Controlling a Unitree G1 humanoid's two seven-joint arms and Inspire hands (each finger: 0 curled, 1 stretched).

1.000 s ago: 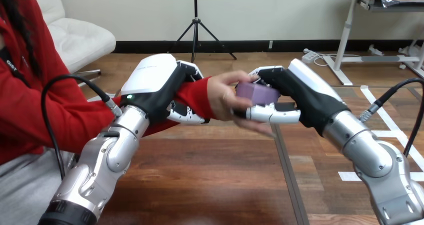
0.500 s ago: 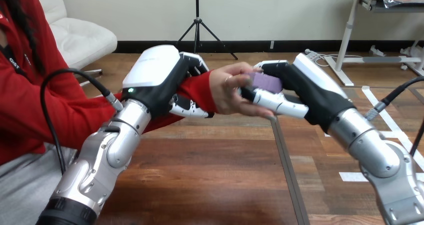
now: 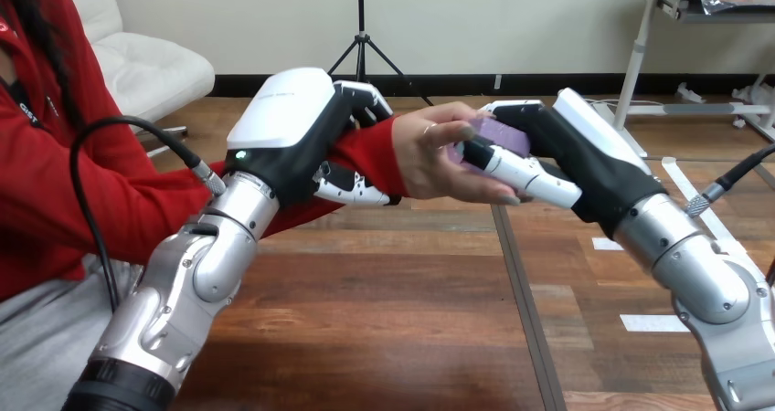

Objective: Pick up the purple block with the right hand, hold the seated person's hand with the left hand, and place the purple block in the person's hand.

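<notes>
A purple block (image 3: 501, 138) shows between my right hand (image 3: 546, 152) and the person's hand (image 3: 448, 162), well above the floor. My right hand's fingers and thumb are curled round the block. The person's hand is cupped against the block from the left, its fingers over and under my thumb (image 3: 525, 175). My left hand (image 3: 297, 142) is wrapped round the person's forearm, in a red sleeve (image 3: 370, 160), just behind the wrist; its fingers (image 3: 352, 184) curl under the sleeve.
The wooden floor (image 3: 393, 320) lies below both arms, with a dark seam (image 3: 521, 310) running front to back. The person sits at the left.
Both of my hands, the block and the person's hand have risen together. The person's fingers have closed further round the block.
</notes>
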